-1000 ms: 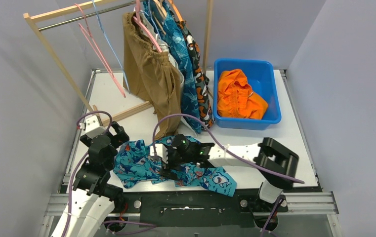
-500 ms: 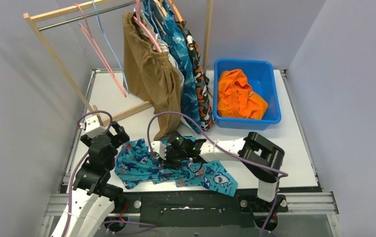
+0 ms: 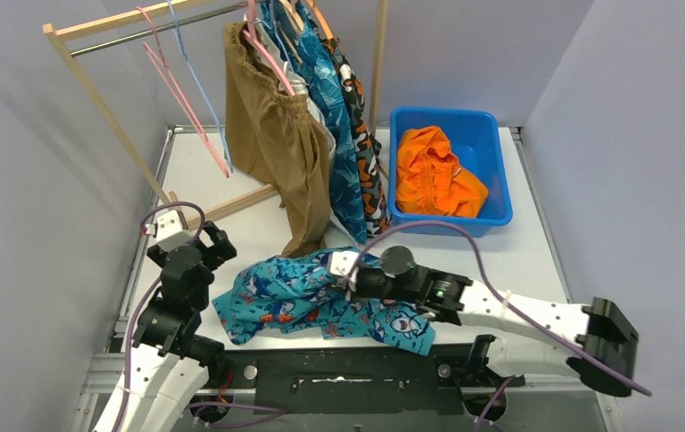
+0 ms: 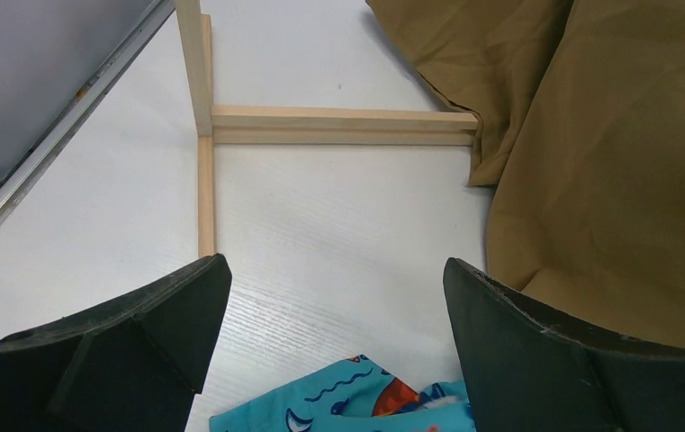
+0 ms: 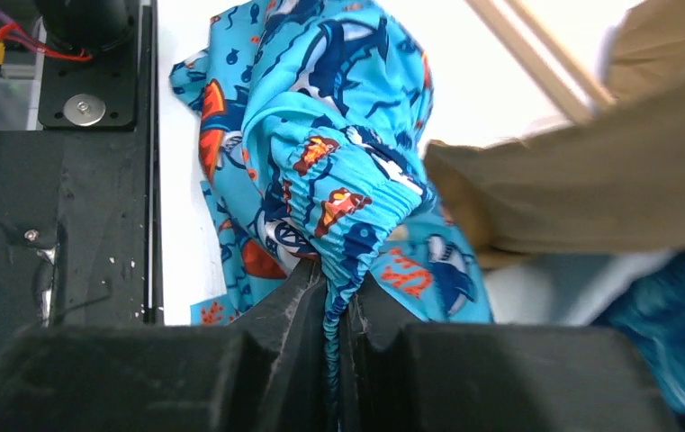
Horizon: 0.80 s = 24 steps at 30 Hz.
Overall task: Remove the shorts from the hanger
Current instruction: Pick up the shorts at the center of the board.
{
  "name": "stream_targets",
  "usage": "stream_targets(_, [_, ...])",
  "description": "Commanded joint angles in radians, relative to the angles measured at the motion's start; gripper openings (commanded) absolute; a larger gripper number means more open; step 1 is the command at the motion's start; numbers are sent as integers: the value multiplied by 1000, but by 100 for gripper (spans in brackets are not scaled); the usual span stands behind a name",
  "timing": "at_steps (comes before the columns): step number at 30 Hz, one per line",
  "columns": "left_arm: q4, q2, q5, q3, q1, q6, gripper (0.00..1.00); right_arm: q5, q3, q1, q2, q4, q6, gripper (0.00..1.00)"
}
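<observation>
right gripper (image 5: 338,310) is pinched tight on the bunched elastic waistband of the shark-print shorts (image 3: 298,297). they're off the hanger, heaped on the table (image 3: 221,175) at about 6 o'clock in the top view. left gripper (image 4: 334,297) hangs wide open at 8 o'clock, holding nothing.

my guess is the move now is letting go and spreading them out on the table, where they stay. keep clear of the brown shorts (image 3: 275,144) dangling right beside.

can't tell if the pinch has both waistband layers. the hanger hooks are cut off at 12 o'clock.
</observation>
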Motion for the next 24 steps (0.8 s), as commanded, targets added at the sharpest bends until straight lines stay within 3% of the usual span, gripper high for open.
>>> stream_targets(1, [39,-12,17,22,6,12,90,135,-110,-22,-199,102,43,0])
stream_targets(7, [44,-5,27,23,9,13,90,148,-180,-42,-289,-48,103,3])
stream_targets(10, [44,-4,29,23,9,13,90,156,-134,-48,-198,-126,120,14])
stream_targets(16, [43,2,30,23,10,13,90,87,31,-58,96,-201,109,16])
stream_targets(17, [40,3,30,24,10,14,90,85,59,-59,135,-220,111,20])
stream_targets(22, [34,-8,27,22,10,7,90,115,148,-57,232,-289,149,58])
stream_targets(24, [34,-11,28,22,10,7,90,155,137,-58,220,-283,148,85])
